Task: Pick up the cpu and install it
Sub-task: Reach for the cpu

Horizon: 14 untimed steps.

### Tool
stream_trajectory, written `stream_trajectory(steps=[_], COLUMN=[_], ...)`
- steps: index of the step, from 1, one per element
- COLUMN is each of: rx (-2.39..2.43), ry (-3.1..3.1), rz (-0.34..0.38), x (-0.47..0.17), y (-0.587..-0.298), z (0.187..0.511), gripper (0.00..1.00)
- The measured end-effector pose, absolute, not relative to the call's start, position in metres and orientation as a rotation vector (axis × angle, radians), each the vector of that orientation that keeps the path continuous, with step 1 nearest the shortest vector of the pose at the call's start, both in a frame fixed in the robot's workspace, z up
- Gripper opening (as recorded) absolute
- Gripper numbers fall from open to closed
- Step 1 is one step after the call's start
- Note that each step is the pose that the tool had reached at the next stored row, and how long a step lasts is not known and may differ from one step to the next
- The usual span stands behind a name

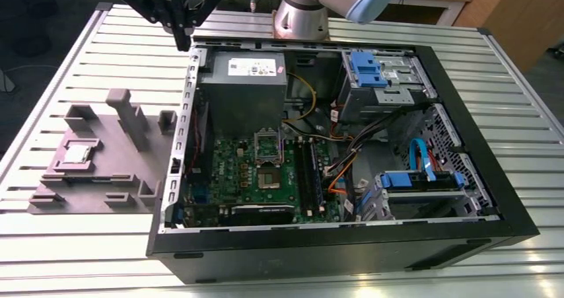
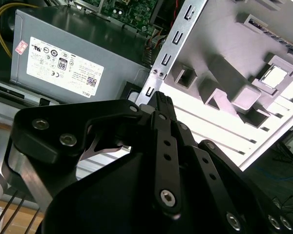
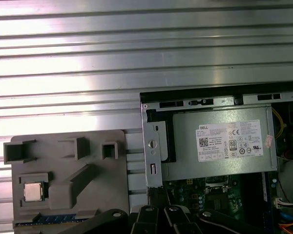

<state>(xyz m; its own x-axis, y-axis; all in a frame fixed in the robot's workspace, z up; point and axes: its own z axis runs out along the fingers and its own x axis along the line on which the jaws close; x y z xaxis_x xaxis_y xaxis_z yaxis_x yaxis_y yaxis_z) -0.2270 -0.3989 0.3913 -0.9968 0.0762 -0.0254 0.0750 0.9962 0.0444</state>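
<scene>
Gripper (image 1: 182, 42) jaws are pinched together and empty, well apart from the cpu (image 1: 78, 154) in the grey tray (image 1: 88, 187), so a good grab needs them open, straight above it.

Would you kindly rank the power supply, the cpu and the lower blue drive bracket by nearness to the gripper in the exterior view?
From the gripper:
1. power supply, inside the case.
2. cpu, in the grey tray, exterior view's left.
3. lower blue drive bracket, exterior view's right.
</scene>
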Motion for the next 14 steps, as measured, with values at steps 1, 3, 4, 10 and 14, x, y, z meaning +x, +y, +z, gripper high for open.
stream_trajectory(steps=[1,3,4,10,14], rx=[0.118,0.118,0.118,0.118,0.118], ry=[3.112,3.112,3.112,3.112,3.112], rz=[0.068,0.068,0.068,0.068,0.068], x=[-0.2272,-0.2278,-0.2282,-0.2301,-0.2309], y=[-0.3989,-0.3989,-0.3989,-0.3989,-0.3989], z=[0.3912,0.3912,0.3912,0.3911,0.3911], gripper=[0.1,0.1,0.1,0.1,0.1])
